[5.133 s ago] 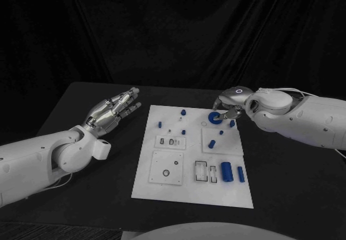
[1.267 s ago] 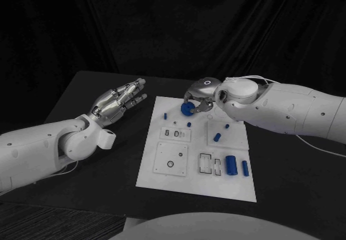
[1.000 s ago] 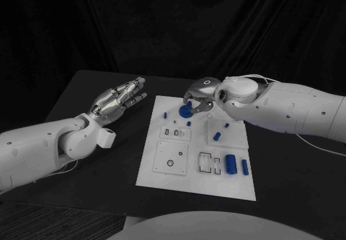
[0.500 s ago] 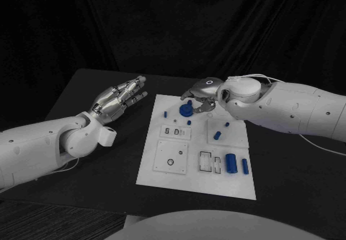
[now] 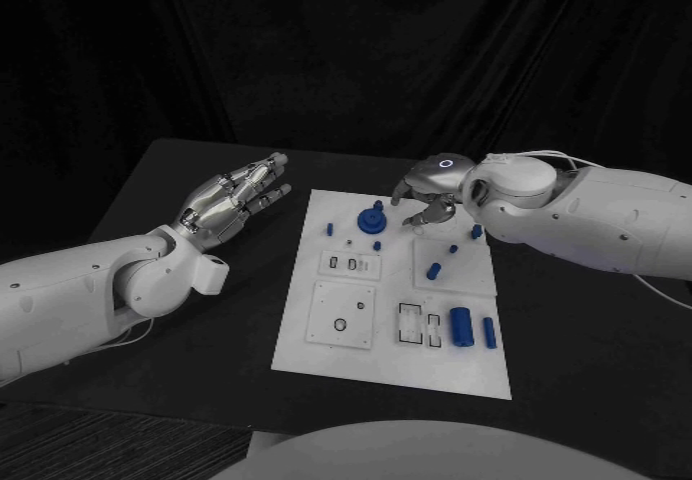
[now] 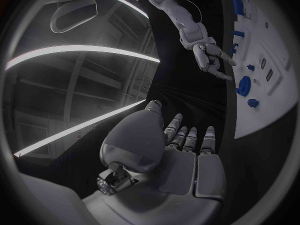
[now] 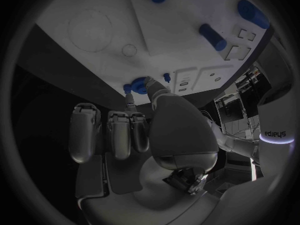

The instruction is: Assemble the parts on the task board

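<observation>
The white task board (image 5: 387,368) lies mid-table. A round blue part (image 5: 374,217) stands on a peg near its far left corner, and it also appears in the left wrist view (image 6: 244,85). My right hand (image 5: 427,203) hovers just to the right of it, fingers apart and holding nothing. In the right wrist view, the thumb (image 7: 156,97) ends close to that blue part (image 7: 133,87). My left hand (image 5: 231,205) is raised left of the board, palm flat, fingers straight and empty. Small blue pegs (image 5: 434,269) stand in the board.
Two blue cylinders (image 5: 462,327) lie at the board's near right beside rectangular slots (image 5: 411,328). A square plate with a round hole (image 5: 342,317) sits at the near left. Black table (image 5: 173,380) surrounds the board, with a dark curtain behind.
My right hand carried the round blue part to the board's far left, set it on the peg, let go and drew back to the right. The left hand stayed put.
</observation>
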{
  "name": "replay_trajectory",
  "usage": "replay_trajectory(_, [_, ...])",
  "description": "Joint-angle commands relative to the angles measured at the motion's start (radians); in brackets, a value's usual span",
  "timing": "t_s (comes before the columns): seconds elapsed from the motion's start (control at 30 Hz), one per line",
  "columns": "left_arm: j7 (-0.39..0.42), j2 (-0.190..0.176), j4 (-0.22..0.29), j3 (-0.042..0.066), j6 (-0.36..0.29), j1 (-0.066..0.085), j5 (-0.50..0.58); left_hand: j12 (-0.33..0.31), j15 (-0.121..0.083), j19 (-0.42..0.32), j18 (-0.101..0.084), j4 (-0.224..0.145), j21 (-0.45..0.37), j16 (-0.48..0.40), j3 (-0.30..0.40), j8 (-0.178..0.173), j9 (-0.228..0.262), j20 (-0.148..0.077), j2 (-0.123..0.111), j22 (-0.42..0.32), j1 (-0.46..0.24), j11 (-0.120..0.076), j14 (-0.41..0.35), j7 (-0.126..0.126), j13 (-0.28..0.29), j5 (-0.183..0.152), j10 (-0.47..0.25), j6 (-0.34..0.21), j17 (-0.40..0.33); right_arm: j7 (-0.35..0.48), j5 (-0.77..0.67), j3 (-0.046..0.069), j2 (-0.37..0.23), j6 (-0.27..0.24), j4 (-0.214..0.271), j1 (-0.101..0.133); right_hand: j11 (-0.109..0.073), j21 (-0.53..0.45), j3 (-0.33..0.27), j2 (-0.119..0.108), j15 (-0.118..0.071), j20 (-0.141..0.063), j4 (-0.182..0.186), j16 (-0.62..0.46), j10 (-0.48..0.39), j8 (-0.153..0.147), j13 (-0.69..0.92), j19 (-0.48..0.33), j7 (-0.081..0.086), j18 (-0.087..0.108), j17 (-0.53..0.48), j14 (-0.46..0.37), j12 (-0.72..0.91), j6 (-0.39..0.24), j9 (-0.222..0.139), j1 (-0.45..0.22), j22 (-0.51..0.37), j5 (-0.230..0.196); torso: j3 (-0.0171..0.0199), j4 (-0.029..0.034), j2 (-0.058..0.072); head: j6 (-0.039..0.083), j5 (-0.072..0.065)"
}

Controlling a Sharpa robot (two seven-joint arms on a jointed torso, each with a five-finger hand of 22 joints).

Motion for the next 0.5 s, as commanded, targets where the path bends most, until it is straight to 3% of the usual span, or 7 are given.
replay_trajectory(0.03, [0.013, 0.001, 0.005, 0.001, 0.005, 0.001, 0.001, 0.003, 0.008, 0.001, 0.019, -0.001, -0.002, -0.004, 0.004, 0.007, 0.002, 0.007, 0.003, 0.001, 0.011, 0.005, 0.000, 0.001, 0.001, 0.007, 0.000, 0.003, -0.001, -0.018, 0.007, 0.001, -0.060, -0.091, 0.047, 0.015, 0.005, 0.010, -0.009, -0.003, 0.007, 0.010, 0.022, 0.003, 0.106, 0.032, 0.263, 0.025, 0.001, -0.018, 0.263, 0.105, 0.003, 0.035, 0.016, -0.006, 0.200, -0.031, 0.0000, 0.0000, 0.001, 0.002, -0.010])
replay_trajectory(0.27, [0.013, 0.003, 0.004, 0.001, 0.006, 0.001, 0.001, 0.003, 0.008, 0.001, 0.019, -0.001, -0.002, -0.004, 0.004, 0.007, 0.002, 0.007, 0.003, 0.001, 0.011, 0.005, 0.000, 0.001, 0.001, 0.007, 0.000, 0.003, -0.001, -0.063, 0.031, 0.000, -0.194, -0.119, 0.130, 0.030, 0.008, 0.030, -0.030, -0.024, 0.009, 0.011, 0.072, 0.003, 0.106, 0.106, 0.263, 0.039, 0.004, -0.023, 0.263, 0.105, 0.003, 0.045, 0.064, 0.011, 0.212, -0.067, -0.0016, -0.0031, 0.000, 0.008, -0.023])
replay_trajectory(0.37, [0.013, 0.004, 0.002, 0.001, 0.008, 0.001, 0.001, 0.003, 0.008, 0.001, 0.019, -0.001, -0.002, -0.004, 0.004, 0.007, 0.002, 0.007, 0.003, 0.001, 0.011, 0.005, 0.000, 0.001, 0.001, 0.007, 0.000, 0.003, -0.001, -0.081, 0.033, 0.000, -0.238, -0.125, 0.150, 0.030, 0.009, 0.038, -0.039, -0.045, 0.009, 0.012, 0.120, 0.003, 0.106, 0.138, 0.263, 0.044, 0.006, -0.026, 0.263, 0.105, 0.003, 0.014, 0.089, 0.023, 0.218, -0.084, -0.0014, -0.0034, 0.001, 0.009, -0.025])
replay_trajectory(0.5, [0.013, 0.004, 0.000, 0.001, 0.010, 0.001, 0.001, 0.003, 0.008, 0.001, 0.019, -0.001, -0.002, -0.004, 0.004, 0.007, 0.002, 0.007, 0.003, 0.001, 0.011, 0.005, 0.000, 0.001, 0.001, 0.007, 0.000, 0.003, -0.001, -0.097, 0.039, 0.000, -0.282, -0.132, 0.164, 0.023, 0.008, 0.048, -0.049, -0.069, 0.008, 0.011, 0.179, 0.003, 0.106, 0.168, 0.263, 0.050, 0.005, -0.028, 0.263, 0.105, 0.003, -0.035, 0.112, 0.047, 0.224, -0.088, -0.0028, -0.0106, -0.001, 0.006, -0.020])
